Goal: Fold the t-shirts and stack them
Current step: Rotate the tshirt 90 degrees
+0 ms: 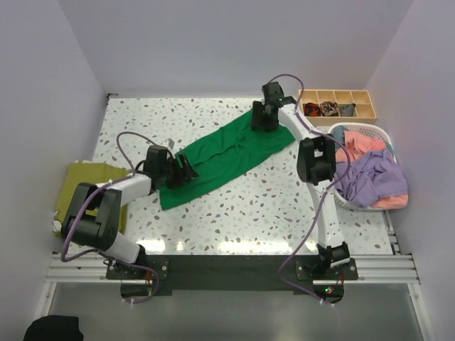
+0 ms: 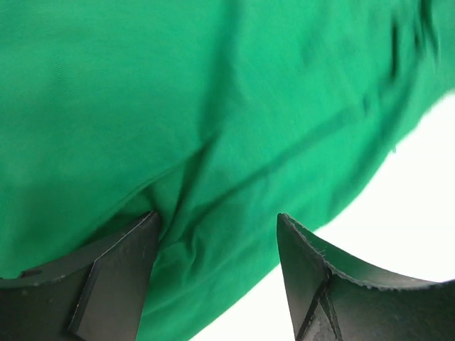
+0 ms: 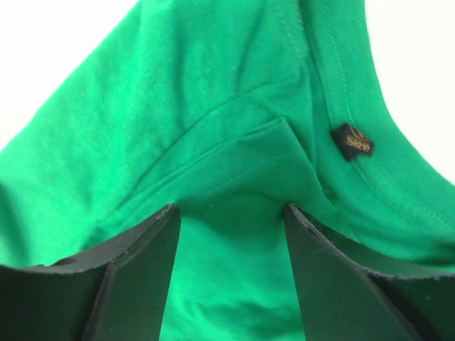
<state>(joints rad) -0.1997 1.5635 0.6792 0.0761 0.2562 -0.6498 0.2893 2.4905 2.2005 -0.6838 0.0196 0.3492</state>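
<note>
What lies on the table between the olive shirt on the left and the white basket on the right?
The green t-shirt, laid out diagonally; the top view shows it.

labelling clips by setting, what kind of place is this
Probably a robotics lab test cell, not a home: plain white walls box in a speckled terrazzo tabletop, with a white slatted plastic basket of crumpled clothes and a bright green cloth t-shirt laid out for folding.

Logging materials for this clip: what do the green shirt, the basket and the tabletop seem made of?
Green shirt: soft matte knit cloth, likely cotton; it creases and shows stitched seams. Basket: white plastic, judging by its smooth moulded rim. Tabletop: speckled terrazzo look, faint sheen; stone or laminate, unclear.
</note>
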